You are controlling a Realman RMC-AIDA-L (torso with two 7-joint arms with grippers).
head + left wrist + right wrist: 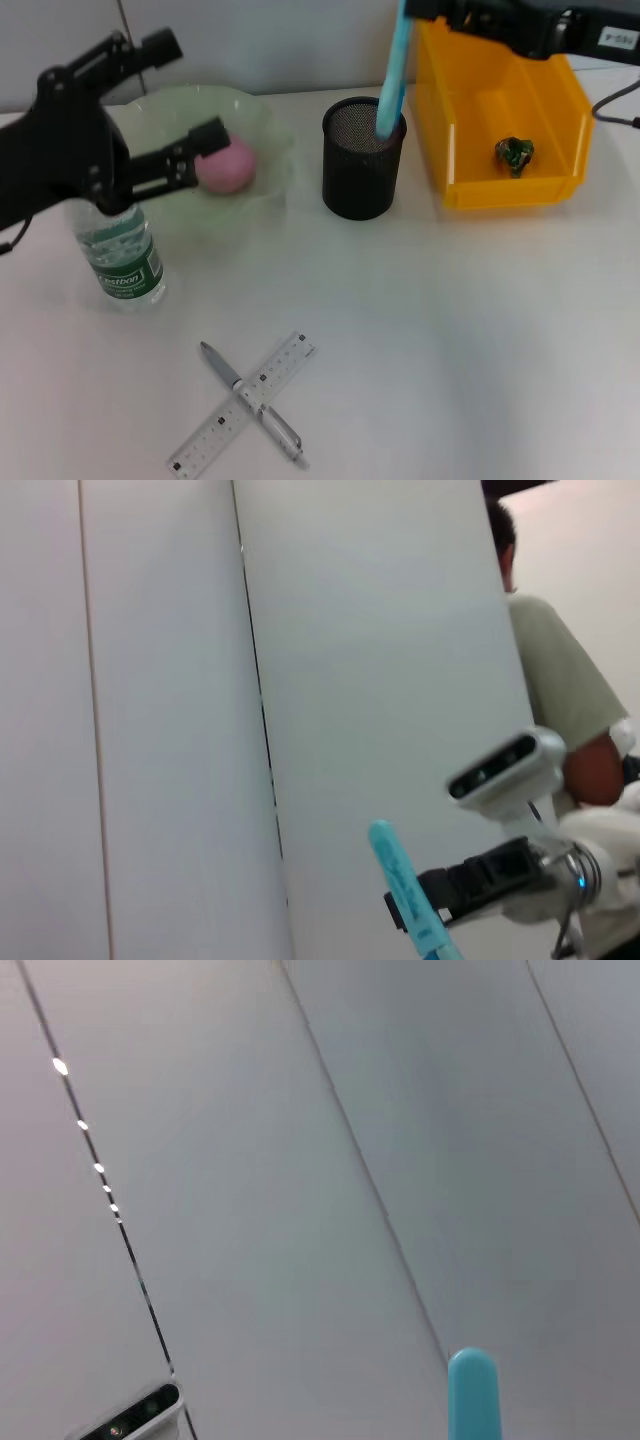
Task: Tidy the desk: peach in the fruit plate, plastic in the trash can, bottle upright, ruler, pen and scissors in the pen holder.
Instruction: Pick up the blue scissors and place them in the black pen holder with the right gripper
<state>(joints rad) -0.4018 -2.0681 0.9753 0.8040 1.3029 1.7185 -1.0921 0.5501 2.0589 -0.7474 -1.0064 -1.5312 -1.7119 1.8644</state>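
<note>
Done: peach (226,165) in the green fruit plate (262,118) near the desk's (450,330) far left corner; bottle (120,252) upright at the left edge; crumpled plastic (515,154) in the yellow bin (462,190), which serves as the trash can, at the far right.
In hand: scissors (392,80), blue handles up, tip above the black mesh pen holder (363,160) at the far middle; the right gripper (470,12) holds them by the top.
Left: ruler (243,404) and pen (250,400), crossed near the front edge.
Left gripper (205,150): above the plate and bottle, jaws spread wide, holding nothing.
Hidden: the right gripper's fingers are cut off by the frame; the blades cannot be made out; wrist views show mostly wall.
</note>
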